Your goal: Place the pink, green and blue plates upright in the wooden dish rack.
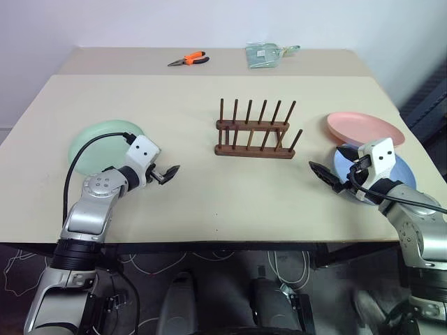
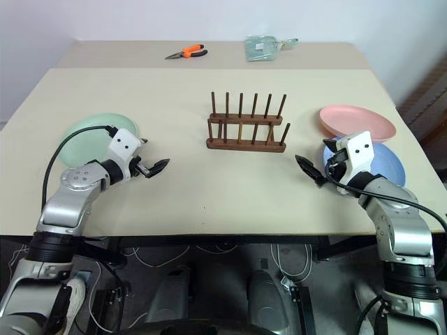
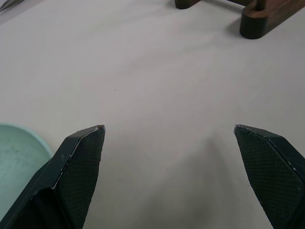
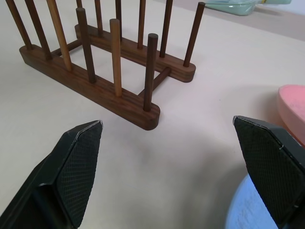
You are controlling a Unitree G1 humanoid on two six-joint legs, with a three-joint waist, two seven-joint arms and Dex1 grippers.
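three plates (image 1: pixel 364 127) flat beside one empty rack (image 1: pixel 253 130); both jaws spread, empty

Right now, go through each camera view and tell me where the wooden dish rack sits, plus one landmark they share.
Left eye view: wooden dish rack stands mid-table, slightly right of centre, empty.
Right eye view: rack near table centre, left of the pink plate.
Left wrist view: just its base ends at the upper edge.
Right wrist view: the rack fills the upper left, pegs upright.
Shared landmark: the beige table.
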